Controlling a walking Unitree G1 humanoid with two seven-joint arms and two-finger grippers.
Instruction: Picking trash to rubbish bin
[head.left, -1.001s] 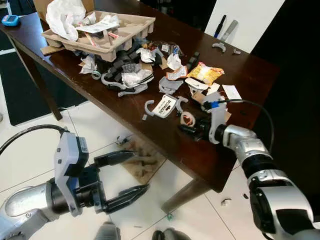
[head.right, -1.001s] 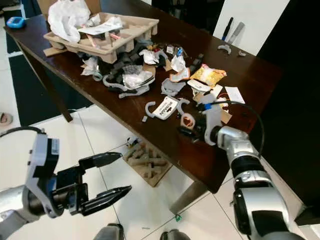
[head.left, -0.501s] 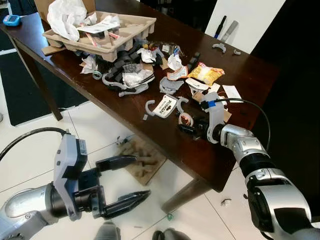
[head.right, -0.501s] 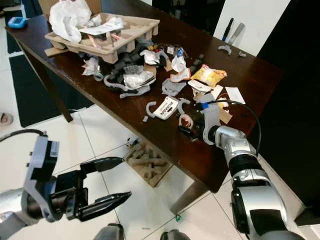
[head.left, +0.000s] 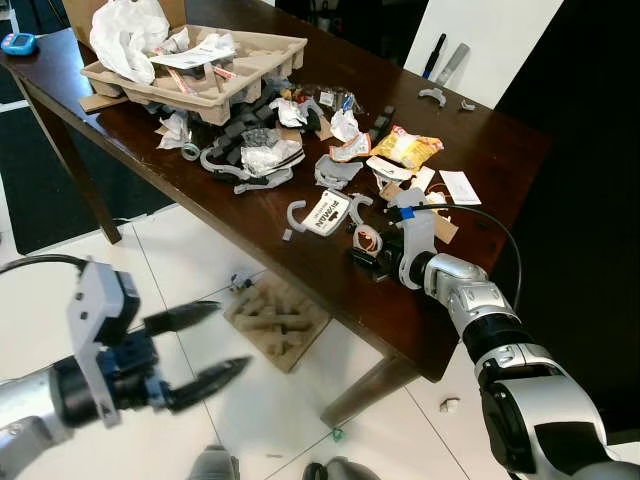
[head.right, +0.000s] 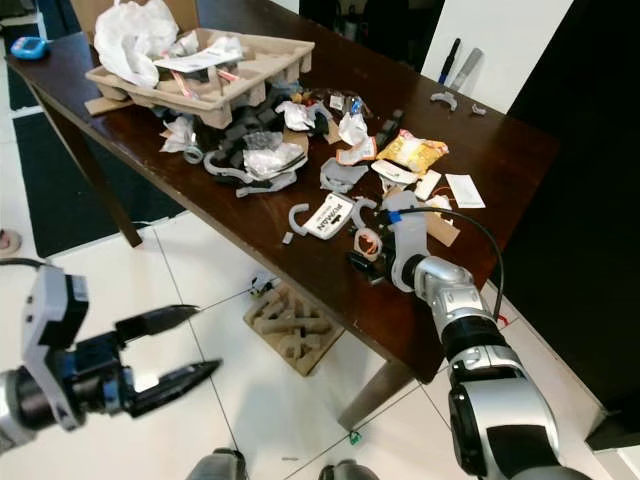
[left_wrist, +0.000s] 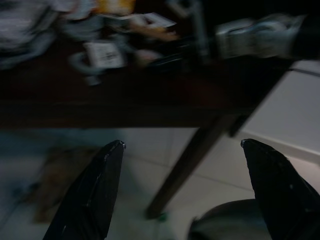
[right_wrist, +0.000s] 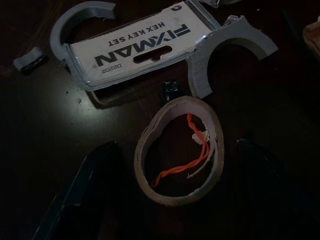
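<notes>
Nearest: left end effector (head.left: 195, 345) high over the white tiled floor (head.left: 200, 260), black fingers spread wide, nothing between them, well short of the surface. Beyond it, on the floor under the surface, one brown cardboard insert (head.left: 277, 318). Right end effector (right_wrist: 170, 195) down on the dark wooden surface (head.left: 400, 320) near its front edge, fingers parted and set either side of one small tape ring (right_wrist: 178, 148) with an orange thread inside; apparently not yet closed on it. Just past the ring: one hex key set card (right_wrist: 140, 42), two grey half-ring pieces (right_wrist: 232, 47) flanking the card, one small grey chip (right_wrist: 29, 58). Farther back: one yellow snack packet (head.left: 409, 148), scattered crumpled wrappers too jumbled to count, then one cardboard tray (head.left: 195, 70) holding one white plastic bag (head.left: 125, 30) and papers; two pens (head.left: 445, 62) at the far edge. No rubbish bin identifiable. Risks, judged: ring thin and flat-lying, so fingers may slide over its rim or squash it instead of lifting; closing off-centre could flick it into the card or off the near edge; thread may snag.
</notes>
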